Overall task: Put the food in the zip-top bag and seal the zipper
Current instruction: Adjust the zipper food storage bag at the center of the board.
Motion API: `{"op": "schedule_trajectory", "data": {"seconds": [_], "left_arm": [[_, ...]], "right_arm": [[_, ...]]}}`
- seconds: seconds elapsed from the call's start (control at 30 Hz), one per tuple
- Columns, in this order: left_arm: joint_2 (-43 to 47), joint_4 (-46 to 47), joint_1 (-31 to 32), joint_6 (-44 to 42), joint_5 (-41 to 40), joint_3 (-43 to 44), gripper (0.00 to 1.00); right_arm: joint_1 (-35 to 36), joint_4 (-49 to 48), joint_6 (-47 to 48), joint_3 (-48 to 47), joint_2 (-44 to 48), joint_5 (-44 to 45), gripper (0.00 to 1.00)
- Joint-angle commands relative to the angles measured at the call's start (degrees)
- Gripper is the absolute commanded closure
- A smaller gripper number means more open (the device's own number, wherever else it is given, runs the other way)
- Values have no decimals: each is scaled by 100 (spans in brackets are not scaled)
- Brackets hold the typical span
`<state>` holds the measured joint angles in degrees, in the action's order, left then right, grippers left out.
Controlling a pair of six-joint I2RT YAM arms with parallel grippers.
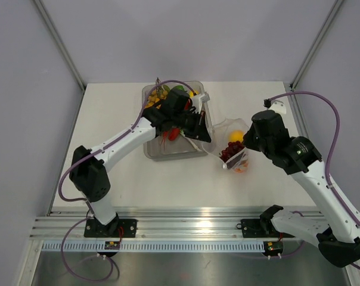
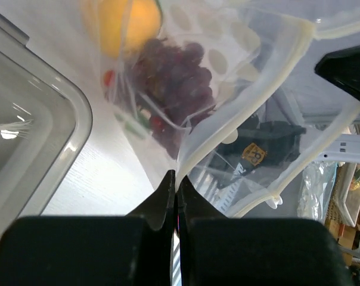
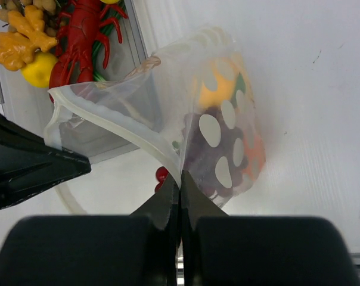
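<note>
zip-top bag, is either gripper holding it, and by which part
Both. The left gripper and the right gripper are each shut on the zip-top bag's zipper strip at the mouth edge, at separate spots.

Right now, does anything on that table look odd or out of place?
Only the dotted clear plastic bag: its mouth gapes crookedly, the white rim strip bowed, pinched by the left gripper and the right gripper.

White table [image 1: 120,173] carries clear tray [image 1: 174,156], dotted bag [image 1: 235,152].
</note>
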<state>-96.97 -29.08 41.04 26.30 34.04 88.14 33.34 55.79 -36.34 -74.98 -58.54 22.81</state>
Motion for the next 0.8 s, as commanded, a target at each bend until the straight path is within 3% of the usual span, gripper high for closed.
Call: {"op": "schedule_trajectory", "data": {"seconds": [0.0, 0.07, 0.2, 0.33, 0.37, 0.6, 0.77], "left_arm": [[-269, -124, 27, -327, 208, 634, 100], [-498, -159, 19, -424, 147, 704, 100], [-850, -554, -8, -740, -239, 1047, 88], [-999, -879, -87, -899, -363, 1407, 35], [-973, -958, -96, -1003, -424, 1460, 30], [-272, -1627, -394, -1356, -1810, 1716, 28], [152, -1443, -1246, -1224, -2156, 1399, 24]], "right_arm": [[23, -182, 30, -122, 54, 295, 100], [23, -279, 30, -35, -52, 198, 100], [23, -814, 65, 378, -262, -276, 100], [23, -1254, 83, 476, -587, -610, 100], [23, -1307, 100, 467, -632, -637, 100], [23, -1431, 162, 247, -851, -716, 100], [23, -1439, 136, 186, -860, -795, 100]]}}
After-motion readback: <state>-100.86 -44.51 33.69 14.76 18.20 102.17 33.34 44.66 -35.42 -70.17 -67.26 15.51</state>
